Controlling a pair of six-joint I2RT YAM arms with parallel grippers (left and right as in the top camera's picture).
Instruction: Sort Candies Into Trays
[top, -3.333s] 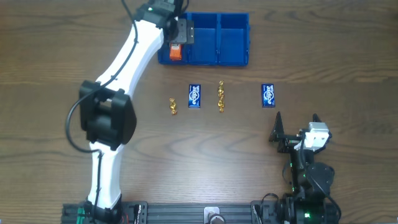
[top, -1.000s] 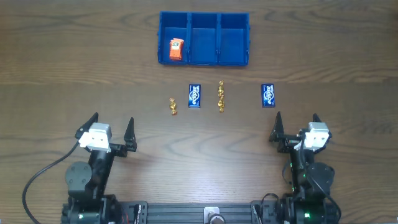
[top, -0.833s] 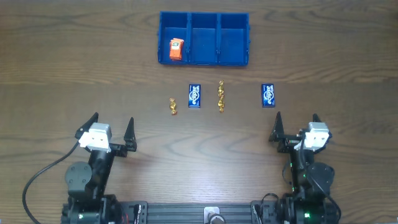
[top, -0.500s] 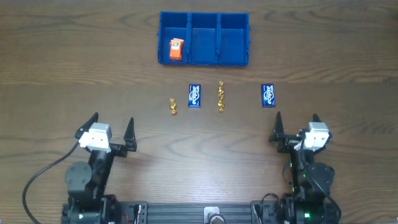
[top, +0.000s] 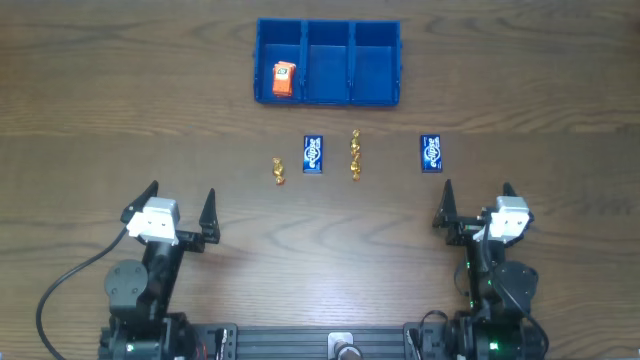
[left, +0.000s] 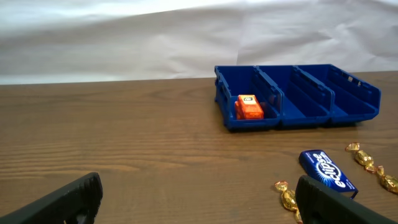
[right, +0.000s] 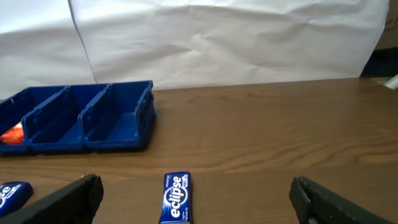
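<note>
The left gripper (top: 181, 190) and right gripper (top: 477, 186) hang spread wide and empty near the table's (top: 560, 110) near edge. The tray (top: 328, 100) sits by the far edge, 2 orange candy (top: 284, 80) packs in its left bin. Mid-table, 2 blue packs (top: 313, 154) and gold sweets (top: 355, 155) lie in a row. Flat packs could skid from a shallow pinch, and the tiny clustered sweets could scatter.

Robotics lab test bench, wood-grain table (top: 90, 110), creased white cloth backdrop (left: 124, 37) behind its far edge, left arm (top: 150, 285) and right arm (top: 495, 285) on a black rail (top: 300, 342) at the near edge, loose black cable (top: 62, 288) near left, blue three-compartment tray (top: 328, 100) far centre.
</note>
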